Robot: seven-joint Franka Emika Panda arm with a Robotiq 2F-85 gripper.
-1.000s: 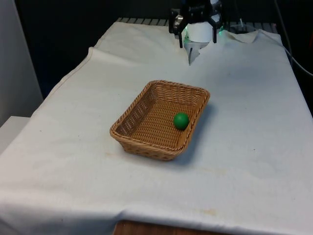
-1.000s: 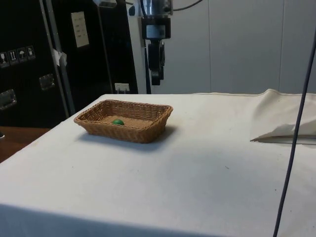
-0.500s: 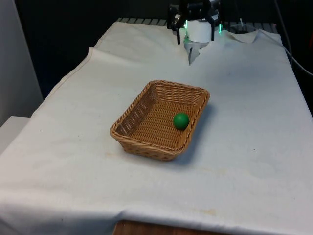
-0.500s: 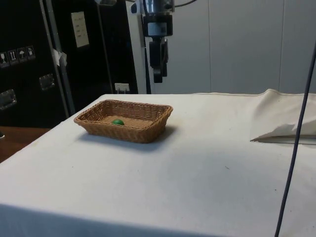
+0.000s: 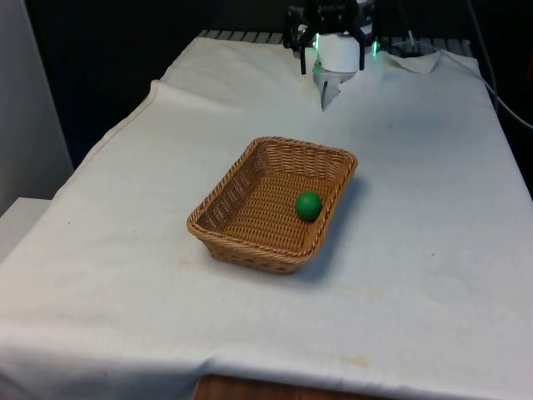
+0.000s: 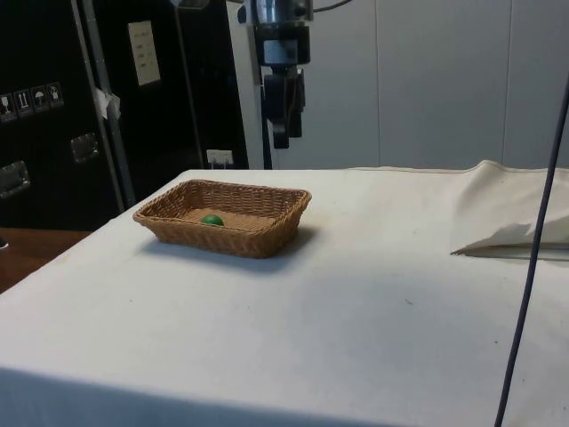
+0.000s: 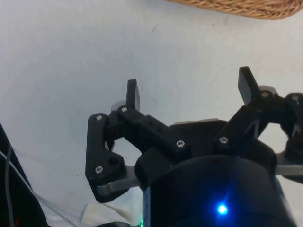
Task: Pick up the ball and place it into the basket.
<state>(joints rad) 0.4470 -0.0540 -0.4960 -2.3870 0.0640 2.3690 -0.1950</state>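
The green ball (image 5: 308,205) is seated inside the wicker basket (image 5: 250,180), against the wall on the front view's right. The basket is set on the white-clothed desk (image 5: 416,233). The gripper (image 6: 281,133) is held well above the desk, beyond the basket's far end, with the jaws spread apart and nothing between them.

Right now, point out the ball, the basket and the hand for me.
ball (image 5: 308,205): front view, middle of the green ball.
basket (image 5: 231,192): front view, woven wall on the view's left.
hand (image 7: 189,92): wrist view, midway between the open fingertips.
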